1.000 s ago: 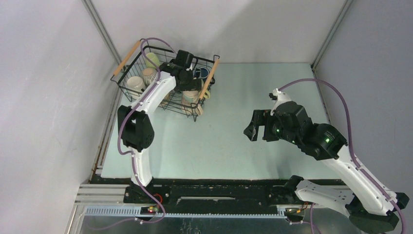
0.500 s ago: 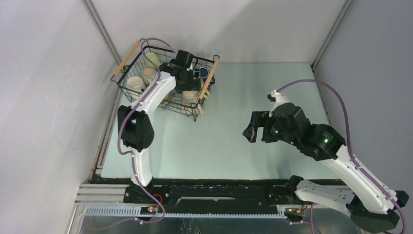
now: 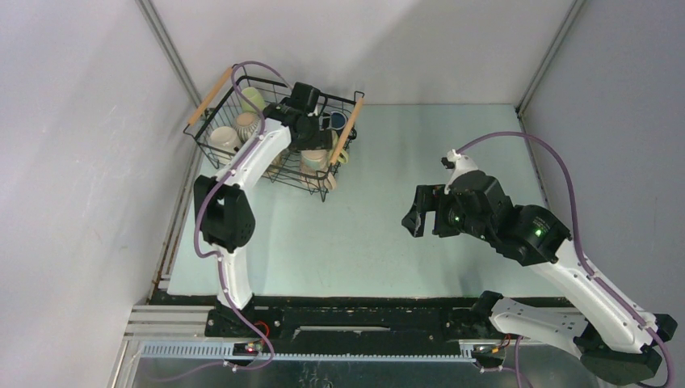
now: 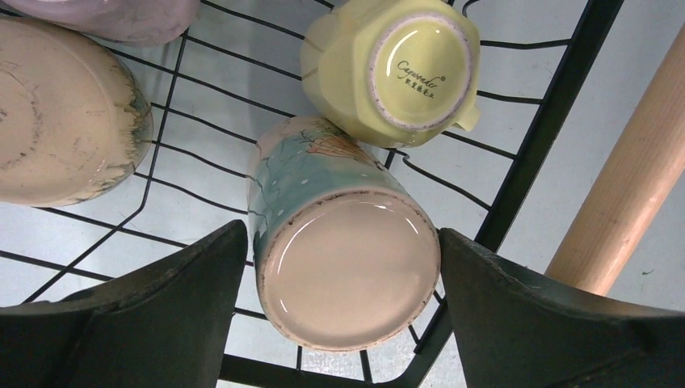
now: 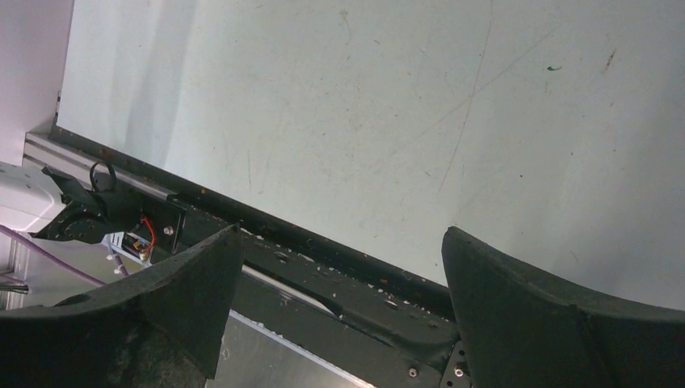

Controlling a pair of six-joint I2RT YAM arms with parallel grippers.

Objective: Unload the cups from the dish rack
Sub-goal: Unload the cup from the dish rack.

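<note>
So, the dish rack sits in the far left corner of the table, with a wooden handle on its left edge. From above I can make out a cream cup, a ribbed one and a pale green one on the left side of the rack. My left arm reaches over the near edge of the rack and points down into its right half.

Now my left wrist view, left to right. There's a big cream cup lying on the wire floor, and a bit of a mauve cup above it at the top edge. Then my left gripper, fingers spread wide, one on each side of a teal painted cup that's bottom-up with a pinkish base. The right finger looks like it's touching the cup, and the left finger is right beside it. I honestly can't tell if I'm squeezing it or just straddling it. Just past it is a yellow cup, also bottom-up, with a printed mark on its base, touching the teal one. Further right is the rack's other wooden handle.

Over on the right side, my right gripper hangs above bare table, well away from the rack. Its fingers are spread wide apart with nothing between them, and they're angled toward the table's near edge.
</note>
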